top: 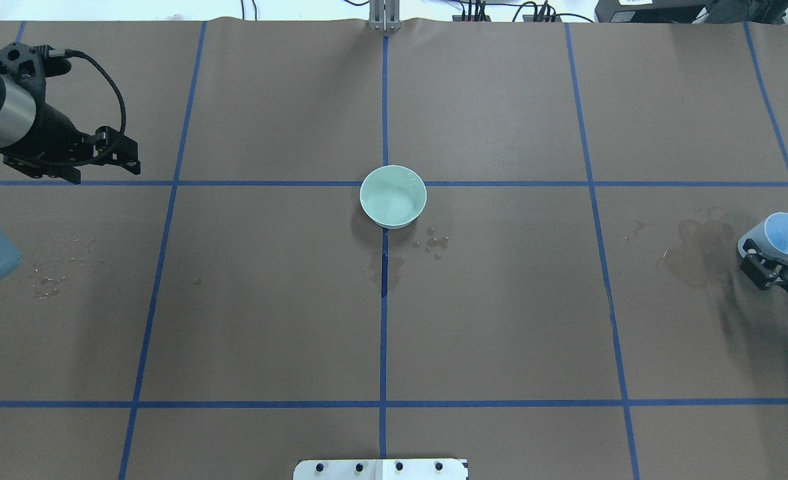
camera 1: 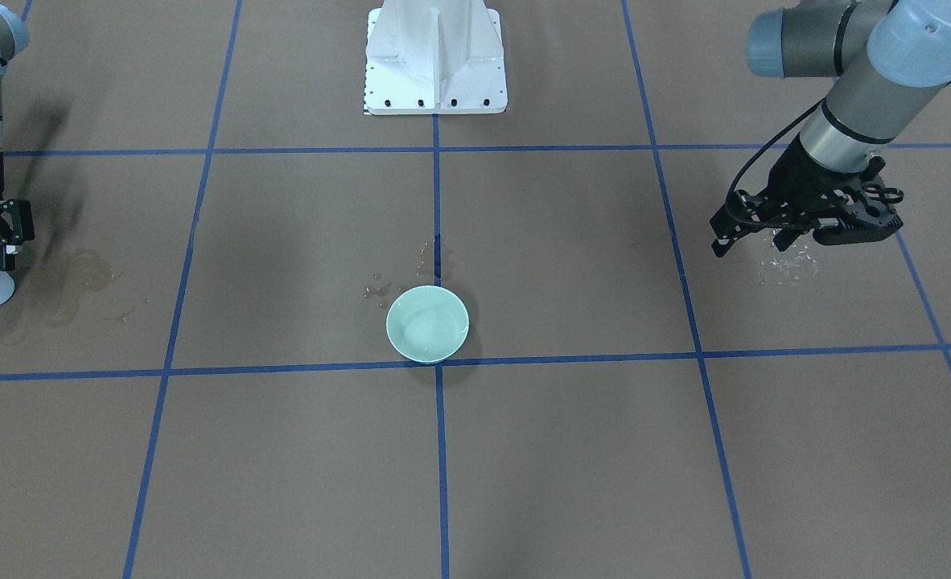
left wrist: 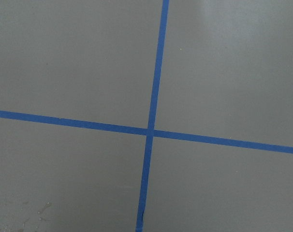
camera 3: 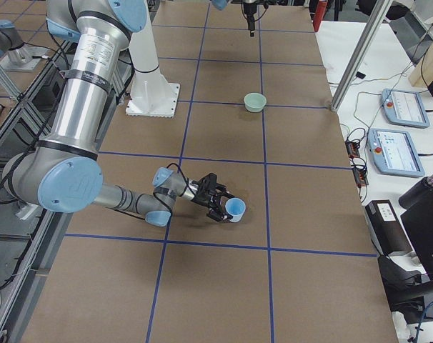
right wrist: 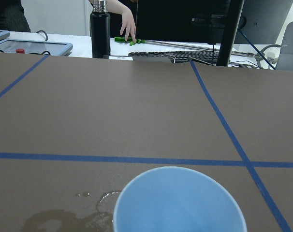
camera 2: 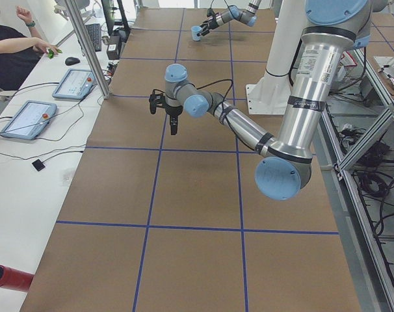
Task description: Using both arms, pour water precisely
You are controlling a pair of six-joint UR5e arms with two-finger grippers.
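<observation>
A mint-green bowl (camera 1: pixel 427 323) stands at the table's middle; it also shows in the overhead view (top: pixel 393 197). The water in it shows only as a faint sheen (top: pixel 387 200). My right gripper (top: pixel 779 261) is open around a light blue cup (top: pixel 786 233) at the table's right end, low over the surface and tilted. The cup fills the bottom of the right wrist view (right wrist: pixel 179 203). My left gripper (top: pixel 124 152) hangs open and empty above the table's left end, far from the bowl; it also shows in the front-facing view (camera 1: pixel 781 233).
Spilled drops (top: pixel 434 243) lie beside the bowl. A dark wet stain (top: pixel 697 253) spreads next to the cup, and small drops (top: pixel 51 280) lie at the left end. The white pedestal base (camera 1: pixel 435 56) stands at the robot's edge. A black bottle (right wrist: pixel 100 29) and keyboard stand beyond the table.
</observation>
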